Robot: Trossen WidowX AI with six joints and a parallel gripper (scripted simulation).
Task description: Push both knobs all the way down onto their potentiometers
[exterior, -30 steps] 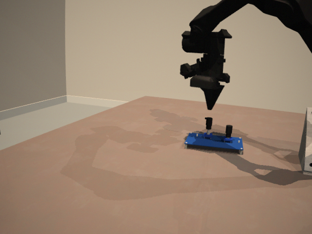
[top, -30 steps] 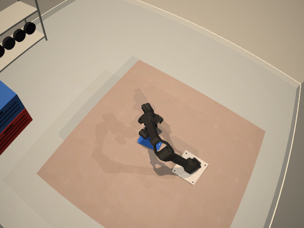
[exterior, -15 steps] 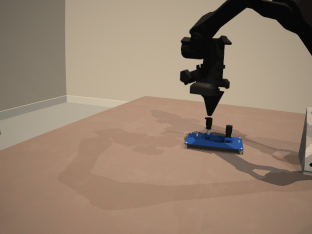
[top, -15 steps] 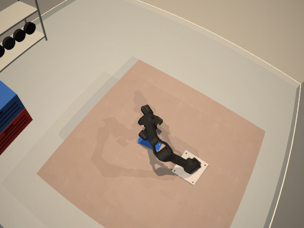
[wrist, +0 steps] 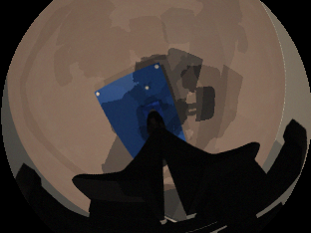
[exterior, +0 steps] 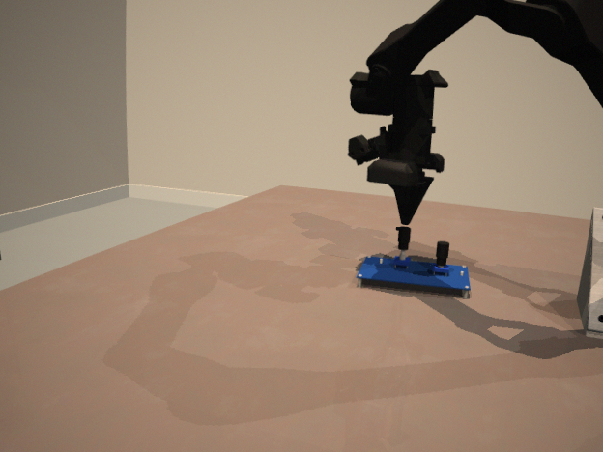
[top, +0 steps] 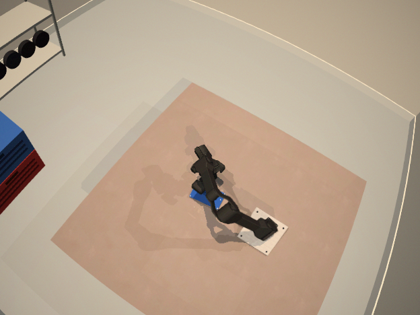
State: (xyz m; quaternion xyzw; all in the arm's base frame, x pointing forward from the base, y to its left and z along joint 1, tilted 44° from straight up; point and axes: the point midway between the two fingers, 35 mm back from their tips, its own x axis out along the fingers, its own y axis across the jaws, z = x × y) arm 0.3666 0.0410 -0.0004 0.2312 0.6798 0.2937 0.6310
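Note:
The blue circuit board (top: pixel 204 200) (exterior: pixel 382 276) (wrist: pixel 117 107) stands on short legs. In the exterior view the left black knob (exterior: pixel 403 239) (wrist: pixel 154 118) stands high, with pale shaft showing between it and its blue potentiometer (exterior: pixel 401 263). The right black knob (exterior: pixel 442 250) sits lower, close above its potentiometer (exterior: pixel 441 269); whether they touch is too small to tell. My gripper (exterior: pixel 405 223) (wrist: pixel 158 132) is shut and empty, pointing down. Its tips are just above the left knob's top; contact is unclear. In the wrist view the right knob is hidden behind the fingers.
The arm's pale mounting plate (top: pixel 269 246) (exterior: pixel 594 301) is beside the board, to the right in the exterior view. Away from the table are blue (top: pixel 10 135) and red (top: pixel 25 174) crates and a shelf (top: pixel 30 66) with black round items. Arm shadows cross the table.

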